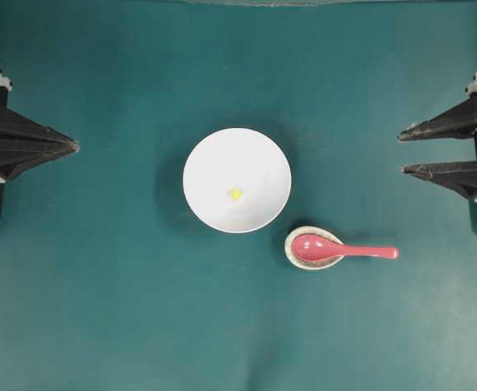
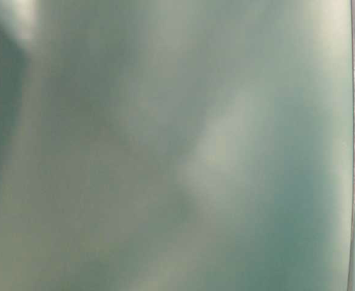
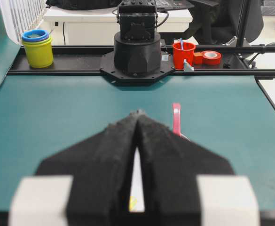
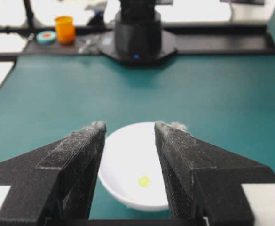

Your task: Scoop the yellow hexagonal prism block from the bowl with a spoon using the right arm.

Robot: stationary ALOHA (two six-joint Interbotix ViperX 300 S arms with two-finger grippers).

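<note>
The right gripper (image 1: 403,152) waits at the right edge of the frame with jaws spread and empty, likely readied for the spoon (image 1: 340,248) on its rest (image 1: 290,243), while the yellow hexagonal prism block (image 1: 235,194) lies in the centre bowl (image 1: 201,163)

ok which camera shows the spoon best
The overhead view: the whole pink spoon shows, its scoop on the small speckled rest beside the white bowl. The left wrist view shows only a pink sliver past the fingers. The right wrist and table-level views show none of it.
</note>
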